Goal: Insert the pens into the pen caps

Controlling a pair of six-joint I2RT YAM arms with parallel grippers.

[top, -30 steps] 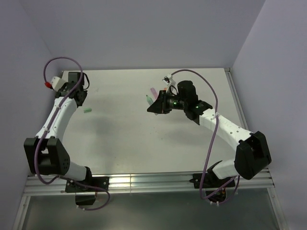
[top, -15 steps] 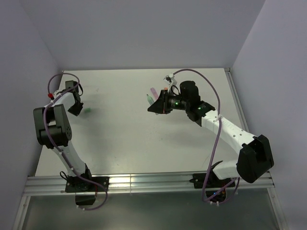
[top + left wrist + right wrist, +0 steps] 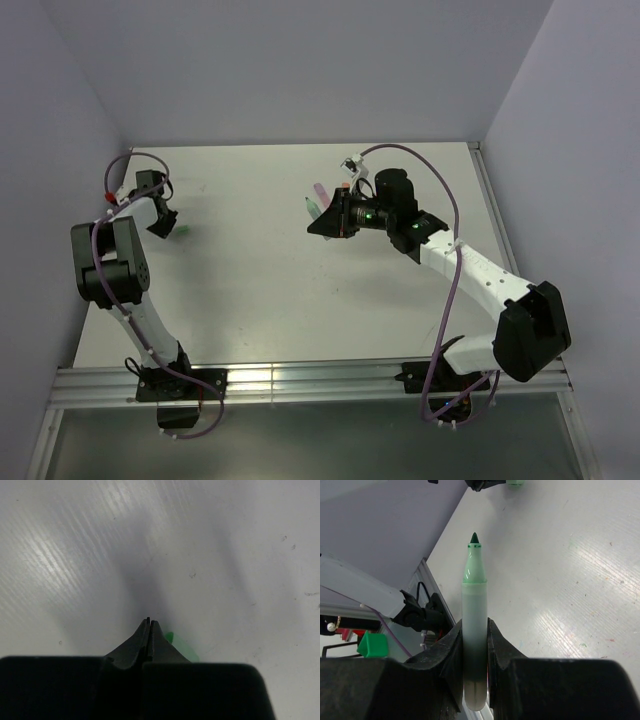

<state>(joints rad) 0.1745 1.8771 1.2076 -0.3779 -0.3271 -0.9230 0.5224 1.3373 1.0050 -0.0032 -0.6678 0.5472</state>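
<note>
Low in the centre of the left wrist view, the left gripper [image 3: 149, 622] has its fingers pressed together on nothing. The green cap [image 3: 178, 643] lies on the table [image 3: 225, 555] just to their right. The right gripper [image 3: 474, 631] clamps the mint-green pen [image 3: 474, 590], bare tip pointing up the frame.

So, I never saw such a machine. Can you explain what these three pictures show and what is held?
These are two robot arms bolted to a white table. One picture is taken from above and shows both arms. The other two come from cameras on the wrists, each looking along its own end effector, the two-finger grasping part. The right end effector is closed on a mint-green pen, uncapped, tip pointing away. The left end effector is closed with nothing between its fingers; a green cap lies on the table just beside it. From above, a small pink piece lies near the pen; it is too small to say pen or cap.
</note>
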